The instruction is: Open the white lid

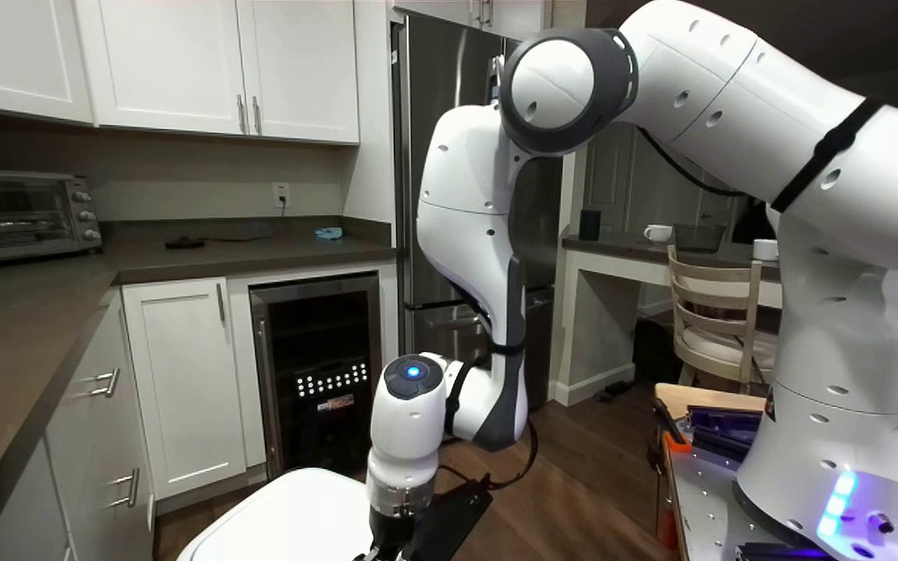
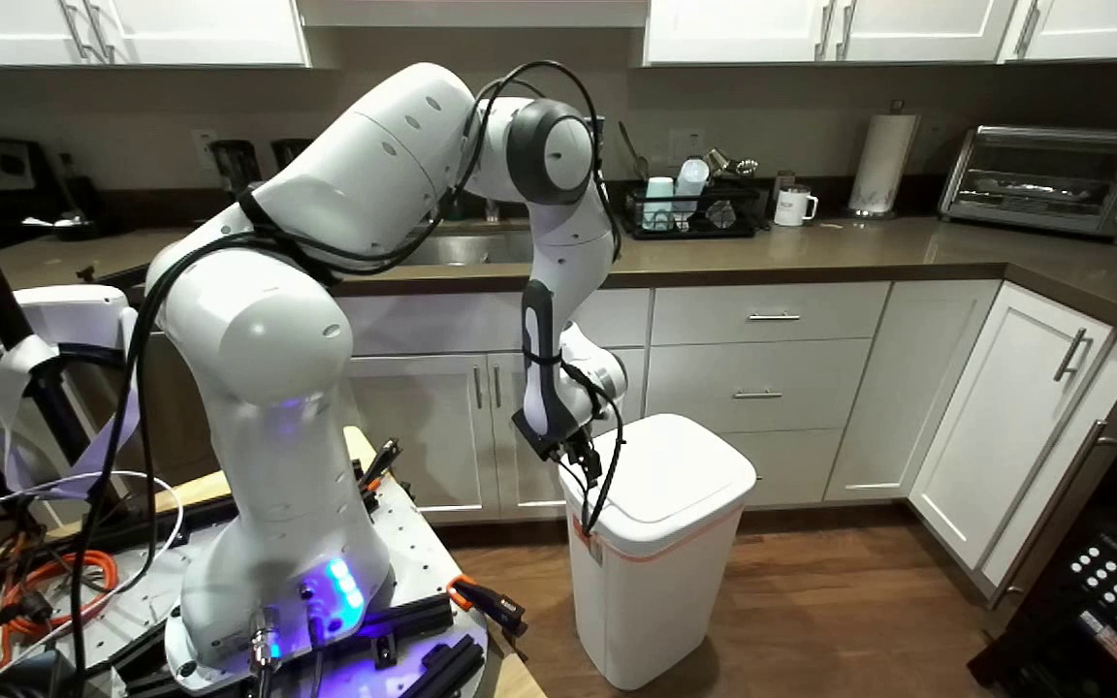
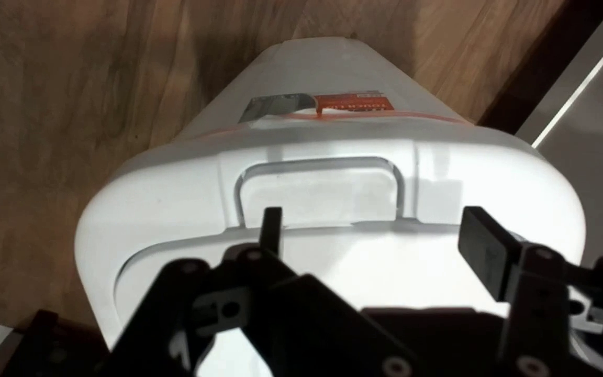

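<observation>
The white lid (image 2: pixel 680 465) lies shut and level on top of a tall white bin (image 2: pixel 651 601). It also shows in an exterior view (image 1: pixel 293 522) and, broad and bright, in the wrist view (image 3: pixel 385 267). A rounded rectangular tab (image 3: pixel 322 196) is set in the bin's front rim at the lid's edge. My gripper (image 3: pixel 372 233) is open and empty, fingers wide apart, over the lid's front part near the tab. It also shows above the lid's near edge in an exterior view (image 2: pixel 586 465). I cannot tell whether the fingertips touch the lid.
White cabinets and drawers (image 2: pixel 762 388) stand behind the bin. The robot's base stands on a table (image 2: pixel 423 572) beside the bin, with tools and cables on it. A wine cooler (image 1: pixel 316 374) and a chair (image 1: pixel 714 312) stand farther off. A black cable hangs by the gripper.
</observation>
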Motion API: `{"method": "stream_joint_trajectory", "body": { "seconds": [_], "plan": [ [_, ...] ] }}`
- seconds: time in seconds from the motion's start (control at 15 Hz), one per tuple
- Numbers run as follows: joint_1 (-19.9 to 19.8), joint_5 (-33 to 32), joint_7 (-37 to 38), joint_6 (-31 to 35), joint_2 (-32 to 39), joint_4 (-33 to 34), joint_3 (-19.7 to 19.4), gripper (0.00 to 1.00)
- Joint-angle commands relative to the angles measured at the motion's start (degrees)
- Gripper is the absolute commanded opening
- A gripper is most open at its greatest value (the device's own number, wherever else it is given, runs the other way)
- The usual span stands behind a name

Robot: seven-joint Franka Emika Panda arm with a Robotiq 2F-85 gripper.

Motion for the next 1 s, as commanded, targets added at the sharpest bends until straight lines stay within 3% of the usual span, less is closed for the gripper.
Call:
{"method": "stream_joint_trajectory", "body": {
  "seconds": [0.0,0.07,0.2,0.67,0.8,0.93],
  "plan": [
    [1.7,-2.4,3.4,0.8,3.4,2.7,-1.6,0.78],
    [2.0,-2.6,3.8,0.9,3.9,3.2,-2.0,0.69],
    [2.4,-2.7,4.0,1.0,4.6,3.8,-2.9,0.62],
    [3.4,-3.4,5.7,1.3,5.1,5.1,-4.8,0.14],
    [3.7,-4.8,7.8,1.6,5.7,5.3,-4.9,0.03],
    [3.9,-6.0,10.0,1.7,6.2,5.3,-4.9,0.0]
  ]
}}
